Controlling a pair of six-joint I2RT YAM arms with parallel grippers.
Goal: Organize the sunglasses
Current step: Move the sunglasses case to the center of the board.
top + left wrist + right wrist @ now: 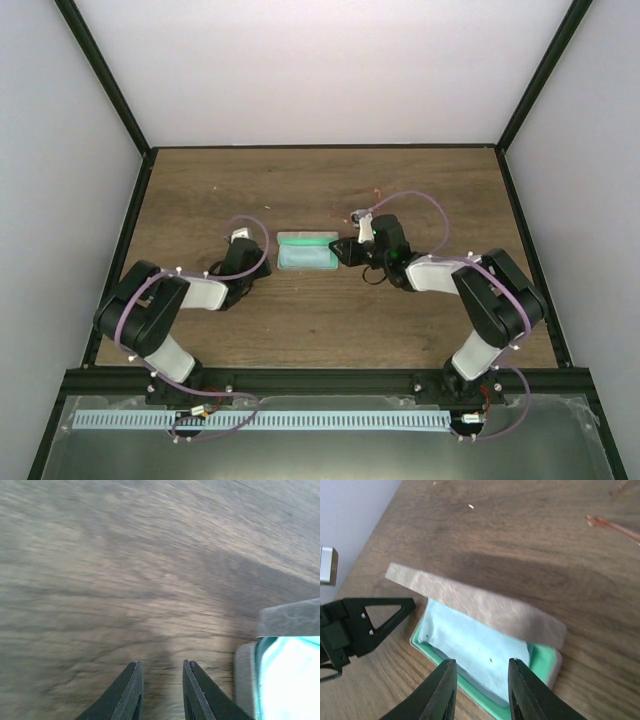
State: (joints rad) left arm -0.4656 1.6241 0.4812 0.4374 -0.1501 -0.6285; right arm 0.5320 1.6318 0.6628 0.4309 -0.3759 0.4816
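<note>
Black left tool [161, 664]: I see its fingers a little apart, holding nothing, just beside the case [244, 680].
Black right tool [481, 663]: fingers a little apart too, empty, right over the blue cloth [470, 645].
Grey case: open, green inside, cloth lying in it, lid [485, 605] tipped half up.
Red sunglasses [612, 526]: thin wire pair on the bench [520, 545] past the case, not touched by either tool.
Worry: I think the lid may drop shut, or the thin frame may bend if I pinch hard.
</note>
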